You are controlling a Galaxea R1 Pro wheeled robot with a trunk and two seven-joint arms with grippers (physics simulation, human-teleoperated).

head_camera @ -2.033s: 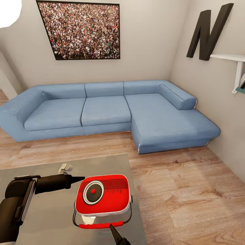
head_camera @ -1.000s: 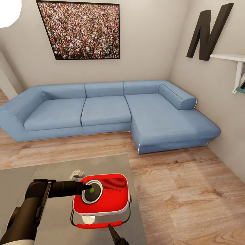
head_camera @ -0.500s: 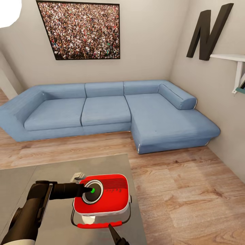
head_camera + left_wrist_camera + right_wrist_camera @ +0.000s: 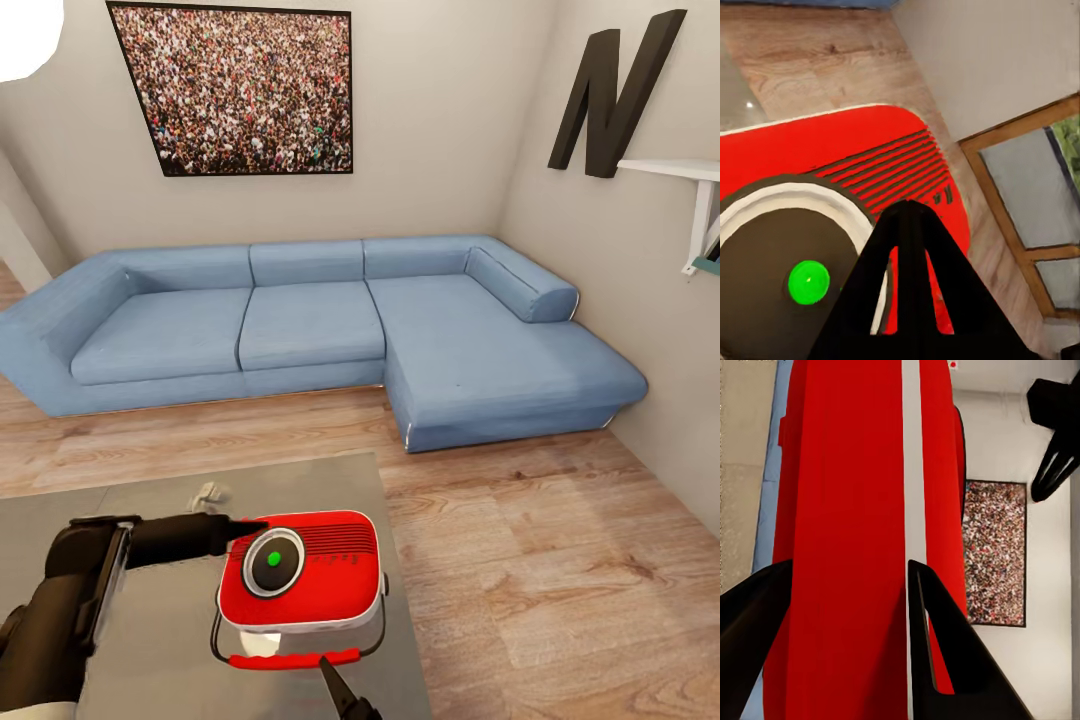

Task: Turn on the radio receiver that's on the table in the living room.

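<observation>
Radio receiver (image 4: 300, 572) dial lit green; L end effector (image 4: 250, 527) pressed together beside it, R end effector (image 4: 847, 607) spread astride body. Risk: stray re-press toggles off

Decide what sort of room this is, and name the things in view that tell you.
Most likely a home living room: a blue L-shaped sofa along the walls, a framed crowd photo above it, and a low table on a wood floor.

Red radio receiver (image 4: 300, 575), green-dotted dial; blue sofa (image 4: 310, 330).
</observation>
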